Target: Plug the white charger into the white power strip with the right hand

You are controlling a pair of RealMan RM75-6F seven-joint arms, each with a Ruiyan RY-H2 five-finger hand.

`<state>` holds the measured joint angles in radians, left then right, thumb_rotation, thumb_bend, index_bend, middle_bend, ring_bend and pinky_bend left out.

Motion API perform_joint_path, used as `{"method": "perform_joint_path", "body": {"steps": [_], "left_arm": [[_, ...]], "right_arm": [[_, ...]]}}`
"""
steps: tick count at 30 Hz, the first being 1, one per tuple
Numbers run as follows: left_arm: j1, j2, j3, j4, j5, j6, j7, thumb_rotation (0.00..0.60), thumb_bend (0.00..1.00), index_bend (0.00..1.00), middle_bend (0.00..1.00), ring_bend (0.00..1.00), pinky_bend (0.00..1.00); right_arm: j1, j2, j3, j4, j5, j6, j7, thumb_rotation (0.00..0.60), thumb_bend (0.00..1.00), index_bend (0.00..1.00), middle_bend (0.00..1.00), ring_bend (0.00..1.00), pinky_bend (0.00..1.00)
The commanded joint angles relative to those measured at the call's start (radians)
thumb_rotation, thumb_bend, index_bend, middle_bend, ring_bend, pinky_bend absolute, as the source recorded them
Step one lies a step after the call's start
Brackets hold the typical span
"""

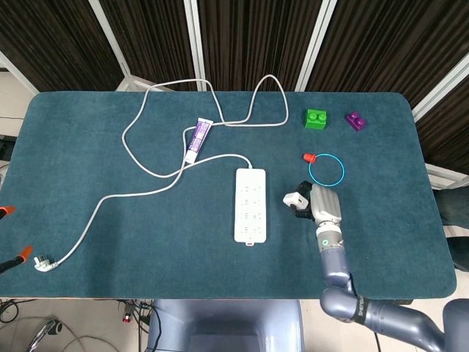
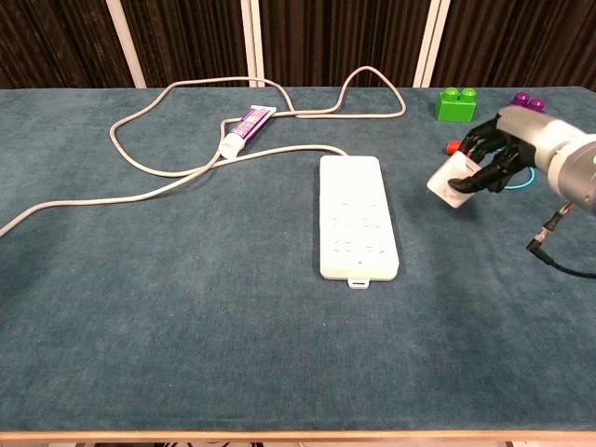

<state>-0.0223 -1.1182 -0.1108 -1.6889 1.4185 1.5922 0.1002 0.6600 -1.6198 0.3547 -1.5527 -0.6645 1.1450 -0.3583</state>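
My right hand (image 1: pixel 321 205) (image 2: pixel 507 154) grips the white charger (image 1: pixel 294 199) (image 2: pixel 450 182) and holds it off the table, just right of the white power strip (image 1: pixel 249 204) (image 2: pixel 357 215). The strip lies flat at the table's middle with its sockets facing up, and its grey cable (image 1: pixel 132 150) loops off to the back left. A gap remains between the charger and the strip. My left hand appears only at the left edge of the head view.
A purple tube (image 1: pixel 197 139) (image 2: pixel 244 126) lies by the cable. Behind my right hand sit a blue ring with a red cap (image 1: pixel 325 170) (image 2: pixel 456 147), a green block (image 1: pixel 316 119) (image 2: pixel 454 103) and a purple block (image 1: pixel 355 120) (image 2: pixel 523 100). The cable's plug (image 1: pixel 42 263) rests at the near left edge.
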Motion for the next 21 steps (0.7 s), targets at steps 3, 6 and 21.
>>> {"method": "perform_joint_path", "body": {"steps": [3,6,21], "left_arm": [[0.0,-0.003,0.002,-0.003,0.005,0.002,0.009,0.6,0.13,0.26,0.08,0.03,0.09],[0.0,-0.005,0.002,-0.003,0.005,0.004,0.014,0.6,0.13,0.26,0.08,0.03,0.09],[-0.003,-0.009,0.003,-0.002,0.002,-0.001,0.024,0.6,0.13,0.26,0.08,0.03,0.09]], "right_arm": [[0.058,0.14,-0.021,-0.017,-0.119,-0.213,0.009,0.6,0.49,0.73,0.59,0.62,0.47],[0.097,0.169,-0.017,0.01,-0.114,-0.294,0.012,0.6,0.49,0.73,0.59,0.62,0.46],[0.228,0.165,-0.002,0.094,-0.041,-0.404,0.026,0.6,0.49,0.73,0.6,0.62,0.45]]}}
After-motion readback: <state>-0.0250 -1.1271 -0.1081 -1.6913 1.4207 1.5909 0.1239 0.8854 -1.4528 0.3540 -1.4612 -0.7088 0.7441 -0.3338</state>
